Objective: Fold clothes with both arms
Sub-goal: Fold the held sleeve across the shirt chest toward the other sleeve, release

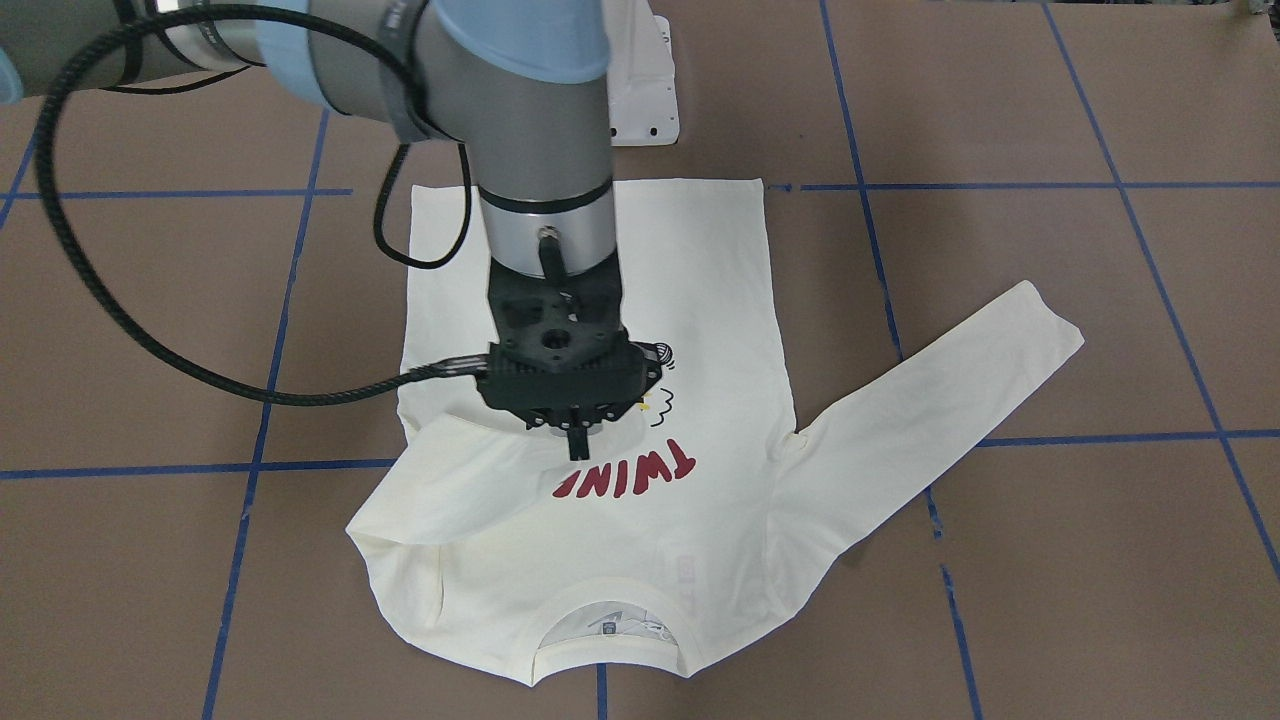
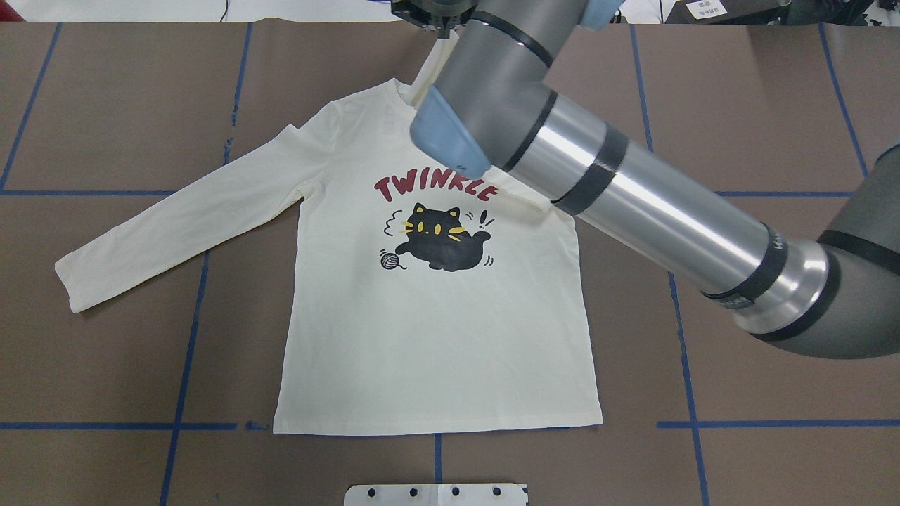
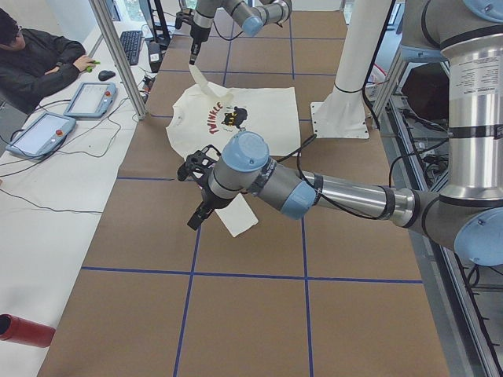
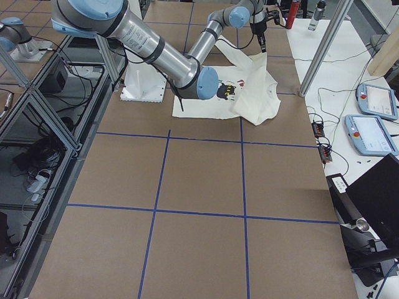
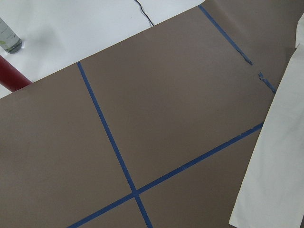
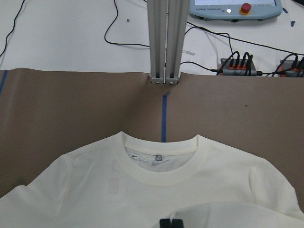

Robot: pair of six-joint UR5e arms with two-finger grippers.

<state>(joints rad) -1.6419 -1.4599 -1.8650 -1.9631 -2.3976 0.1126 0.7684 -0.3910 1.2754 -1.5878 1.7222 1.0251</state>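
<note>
Sleeve-fold step: T-shirt (image 2: 436, 337) lies flat, print up, on the table (image 2: 105, 351); right gripper (image 1: 575, 447) is clamped on its right sleeve (image 1: 450, 480), held across the chest, so next I'd lay and release it; left gripper (image 3: 195, 220) is near the left cuff (image 3: 240, 220), finger state can't tell.

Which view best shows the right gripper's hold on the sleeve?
Exterior front-facing: the right gripper pinches the sleeve over the lettering. Overhead, the arm mostly hides it; side views show it small; right wrist shows only fingertips.
</note>
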